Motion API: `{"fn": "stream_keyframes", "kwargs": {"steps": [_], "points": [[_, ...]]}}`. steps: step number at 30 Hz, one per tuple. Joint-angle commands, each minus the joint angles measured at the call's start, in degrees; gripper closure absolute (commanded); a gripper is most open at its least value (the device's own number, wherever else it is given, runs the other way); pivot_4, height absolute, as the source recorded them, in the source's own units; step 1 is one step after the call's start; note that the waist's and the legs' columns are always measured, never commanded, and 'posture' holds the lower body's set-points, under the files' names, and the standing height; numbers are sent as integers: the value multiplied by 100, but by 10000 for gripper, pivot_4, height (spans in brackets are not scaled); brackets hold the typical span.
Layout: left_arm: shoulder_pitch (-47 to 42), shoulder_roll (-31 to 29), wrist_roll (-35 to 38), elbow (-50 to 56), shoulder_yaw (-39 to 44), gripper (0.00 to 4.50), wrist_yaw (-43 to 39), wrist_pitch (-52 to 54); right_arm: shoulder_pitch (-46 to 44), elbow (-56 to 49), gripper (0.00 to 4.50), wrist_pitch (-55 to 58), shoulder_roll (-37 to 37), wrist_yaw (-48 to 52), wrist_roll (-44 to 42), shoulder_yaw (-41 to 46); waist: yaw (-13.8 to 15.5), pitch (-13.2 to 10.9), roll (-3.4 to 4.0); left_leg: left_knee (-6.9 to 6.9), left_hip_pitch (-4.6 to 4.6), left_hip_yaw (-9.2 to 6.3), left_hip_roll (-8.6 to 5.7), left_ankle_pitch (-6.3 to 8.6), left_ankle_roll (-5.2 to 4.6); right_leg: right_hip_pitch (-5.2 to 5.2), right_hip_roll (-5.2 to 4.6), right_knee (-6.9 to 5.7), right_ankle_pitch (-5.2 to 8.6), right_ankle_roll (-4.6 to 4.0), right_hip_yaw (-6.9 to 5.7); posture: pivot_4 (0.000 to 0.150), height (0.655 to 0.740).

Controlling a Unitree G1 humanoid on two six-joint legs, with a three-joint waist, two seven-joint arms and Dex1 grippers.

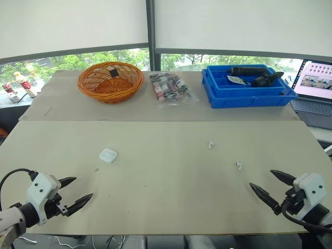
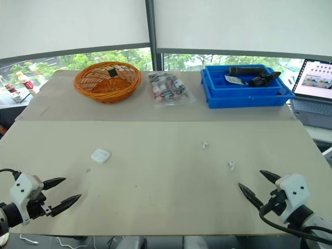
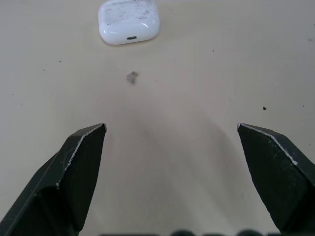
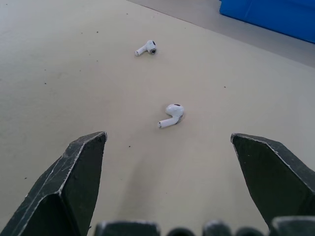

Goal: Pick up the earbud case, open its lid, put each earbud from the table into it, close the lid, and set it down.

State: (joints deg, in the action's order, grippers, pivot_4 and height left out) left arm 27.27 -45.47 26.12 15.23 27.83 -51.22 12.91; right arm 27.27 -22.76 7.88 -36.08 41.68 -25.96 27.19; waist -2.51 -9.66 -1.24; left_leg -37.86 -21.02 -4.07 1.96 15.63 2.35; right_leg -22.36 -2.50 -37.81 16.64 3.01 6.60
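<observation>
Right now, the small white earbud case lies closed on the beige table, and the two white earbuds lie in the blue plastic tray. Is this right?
No. The nearer white earbud and the farther white earbud lie on the beige table, as the right wrist view shows. The small white earbud case is closed.

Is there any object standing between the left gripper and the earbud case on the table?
Nothing visible blocks it. The left gripper, open, faces the earbud case across bare table. A tiny speck lies on the surface between them, and it looks too flat to hinder.
</observation>
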Motion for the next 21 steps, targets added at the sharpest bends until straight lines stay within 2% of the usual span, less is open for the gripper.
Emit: {"fn": "stream_keyframes", "kwargs": {"steps": [1,16,21], "points": [[9,5,-41,76,112,0,-31,-27,26,-61,380,-67,-75,92,28,188,0,0,0,0,0,0,0,0,0,0,0,0,0,0,0,1500,7282],[-86,209,-26,-156,162,0,-199,-179,76,-24,380,-159,-124,435,202,262,4,1,-3,0,0,0,-1,0,0,1,0,0,0,0,0,1500,7282],[-319,281,419,-269,352,0,-315,-25,34,-43,380,-54,-114,380,213,221,1,2,-5,0,2,0,0,0,0,1,0,-1,0,0,-2,1500,7282]]}}
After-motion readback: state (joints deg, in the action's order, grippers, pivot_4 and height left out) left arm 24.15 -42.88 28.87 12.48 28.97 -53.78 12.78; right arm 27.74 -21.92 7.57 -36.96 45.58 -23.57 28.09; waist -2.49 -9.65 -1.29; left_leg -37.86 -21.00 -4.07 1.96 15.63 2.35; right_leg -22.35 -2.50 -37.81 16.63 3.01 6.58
